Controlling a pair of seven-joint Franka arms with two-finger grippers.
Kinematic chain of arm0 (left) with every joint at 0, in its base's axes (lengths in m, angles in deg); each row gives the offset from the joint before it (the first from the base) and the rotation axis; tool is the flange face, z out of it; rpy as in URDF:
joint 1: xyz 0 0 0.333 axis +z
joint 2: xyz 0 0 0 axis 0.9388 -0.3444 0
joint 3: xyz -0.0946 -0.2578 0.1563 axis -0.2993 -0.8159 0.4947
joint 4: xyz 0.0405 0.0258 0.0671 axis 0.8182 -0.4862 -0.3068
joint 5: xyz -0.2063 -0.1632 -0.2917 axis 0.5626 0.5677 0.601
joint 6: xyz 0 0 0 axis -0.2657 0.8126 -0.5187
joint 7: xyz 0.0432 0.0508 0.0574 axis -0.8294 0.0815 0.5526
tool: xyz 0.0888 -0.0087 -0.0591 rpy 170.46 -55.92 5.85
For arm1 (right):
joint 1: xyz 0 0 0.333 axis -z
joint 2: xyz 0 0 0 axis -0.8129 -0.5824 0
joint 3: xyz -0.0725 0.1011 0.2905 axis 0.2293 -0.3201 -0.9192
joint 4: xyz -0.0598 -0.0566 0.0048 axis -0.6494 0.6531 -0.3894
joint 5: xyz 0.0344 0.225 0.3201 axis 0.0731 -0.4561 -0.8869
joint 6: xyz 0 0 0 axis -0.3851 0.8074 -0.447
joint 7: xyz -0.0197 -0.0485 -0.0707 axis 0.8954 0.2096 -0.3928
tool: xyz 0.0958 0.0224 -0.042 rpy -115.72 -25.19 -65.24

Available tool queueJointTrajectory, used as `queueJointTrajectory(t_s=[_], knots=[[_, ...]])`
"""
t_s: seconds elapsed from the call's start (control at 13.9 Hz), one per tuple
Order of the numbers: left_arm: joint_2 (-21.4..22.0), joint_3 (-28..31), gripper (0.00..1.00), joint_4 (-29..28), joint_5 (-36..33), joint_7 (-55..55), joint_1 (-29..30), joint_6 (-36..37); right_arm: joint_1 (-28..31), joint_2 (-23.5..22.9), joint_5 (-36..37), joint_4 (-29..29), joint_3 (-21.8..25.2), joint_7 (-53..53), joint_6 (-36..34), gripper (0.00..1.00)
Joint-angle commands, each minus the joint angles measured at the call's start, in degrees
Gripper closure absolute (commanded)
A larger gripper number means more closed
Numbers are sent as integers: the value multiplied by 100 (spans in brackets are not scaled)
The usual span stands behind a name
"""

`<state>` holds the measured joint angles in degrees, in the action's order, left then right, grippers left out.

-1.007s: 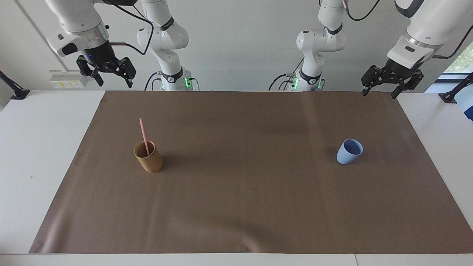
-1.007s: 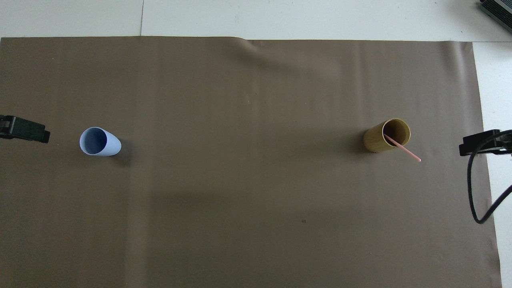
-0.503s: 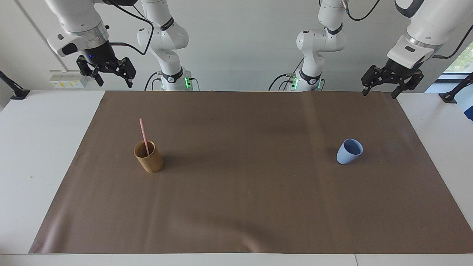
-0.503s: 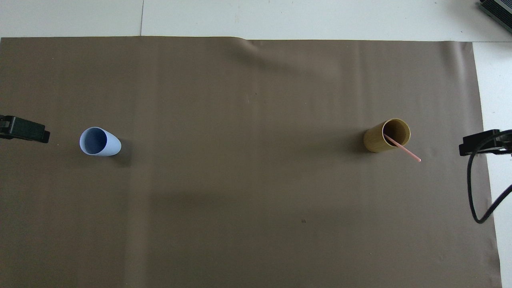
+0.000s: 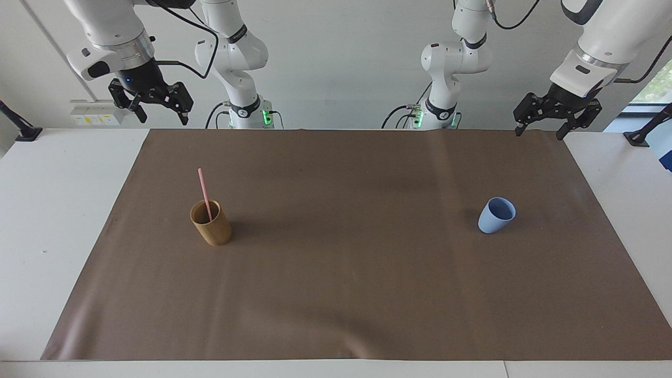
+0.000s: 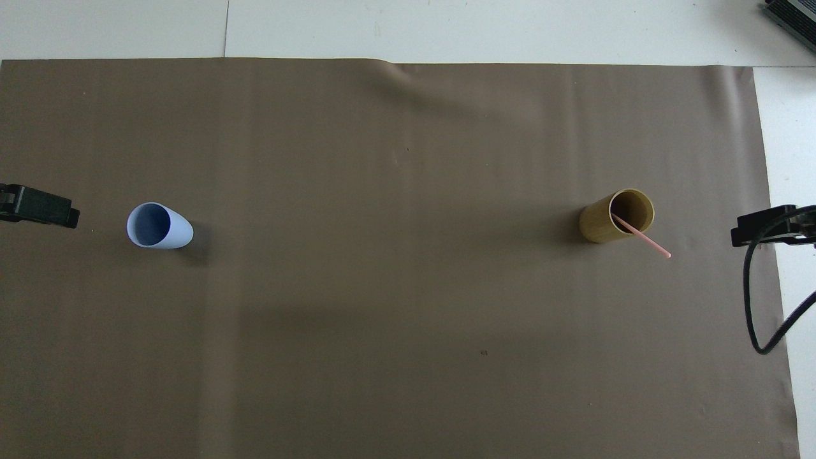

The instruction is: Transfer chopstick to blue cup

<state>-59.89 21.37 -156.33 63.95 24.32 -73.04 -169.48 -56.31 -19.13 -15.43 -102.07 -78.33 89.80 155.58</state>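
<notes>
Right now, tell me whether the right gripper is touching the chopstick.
Apart. The facing view shows the right gripper raised, open and empty near the table's edge, with bare mat between it and the chopstick standing in the tan cup.

mat: brown mat (image 6: 395, 268) fills most of the frame, white table (image 6: 446, 29) along the top edge | blue cup (image 6: 158, 226): upright, centre left | tan cup (image 6: 616, 215): centre right, pink chopstick (image 6: 645, 239) leaning out toward lower right | left gripper (image 6: 39, 207): tip at left edge | right gripper (image 6: 768, 228): tip at right edge, black cable (image 6: 765, 299) looping below
</notes>
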Motion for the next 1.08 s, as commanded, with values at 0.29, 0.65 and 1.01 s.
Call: queueJointTrajectory(t_s=[0.29,0.65,1.01], knots=[[77,-34,0,-54,-39,-84,99,17,-27,78,-38,-471,-20,167,665,0],[7,-43,0,16,269,-75,389,70,-228,-449,-275,-497,-29,439,1237,0],[77,-78,0,-63,234,-93,319,52,-185,-442,-275,-1154,-20,-148,1281,0]])
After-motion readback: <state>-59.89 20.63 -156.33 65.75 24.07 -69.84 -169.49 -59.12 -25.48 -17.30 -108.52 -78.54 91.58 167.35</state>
